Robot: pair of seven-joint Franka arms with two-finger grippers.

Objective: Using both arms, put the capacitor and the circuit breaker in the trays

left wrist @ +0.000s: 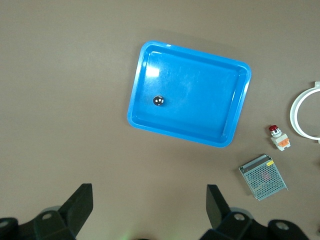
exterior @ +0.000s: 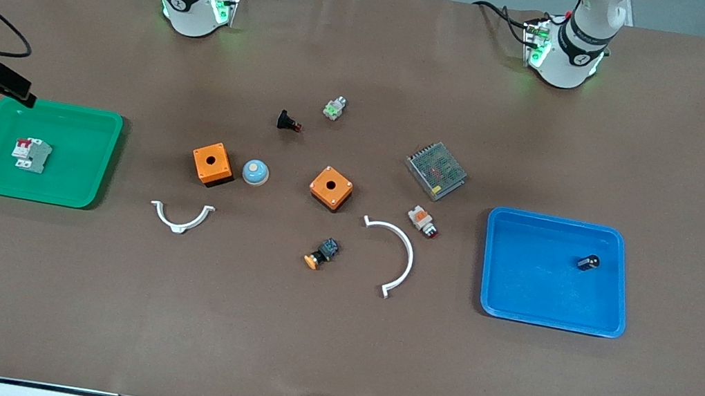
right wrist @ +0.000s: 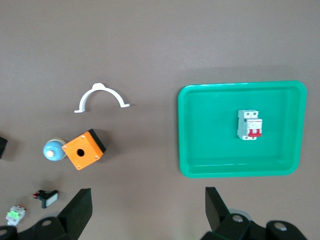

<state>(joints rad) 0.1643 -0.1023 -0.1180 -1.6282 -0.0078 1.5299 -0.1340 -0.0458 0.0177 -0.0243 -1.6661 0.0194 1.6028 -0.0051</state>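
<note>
The capacitor (exterior: 588,262), a tiny black cylinder, lies in the blue tray (exterior: 558,221) toward the left arm's end of the table. It also shows in the left wrist view (left wrist: 159,100) inside that tray (left wrist: 175,131). The circuit breaker (exterior: 32,154), white-grey with red toggles, lies in the green tray (exterior: 82,137) toward the right arm's end, and shows in the right wrist view (right wrist: 249,124) in that tray (right wrist: 210,130). My left gripper (left wrist: 149,200) is open and empty, high over bare table beside the blue tray. My right gripper (right wrist: 148,202) is open and empty, high over bare table beside the green tray. Both grippers show in the front view.
Mid-table lie two orange boxes (exterior: 212,163) (exterior: 331,188), a blue dome (exterior: 255,172), two white curved clamps (exterior: 180,218) (exterior: 398,254), a mesh-covered metal box (exterior: 435,170), a white-and-orange button (exterior: 422,220), a black push-button (exterior: 288,122) and other small buttons (exterior: 322,253) (exterior: 334,108).
</note>
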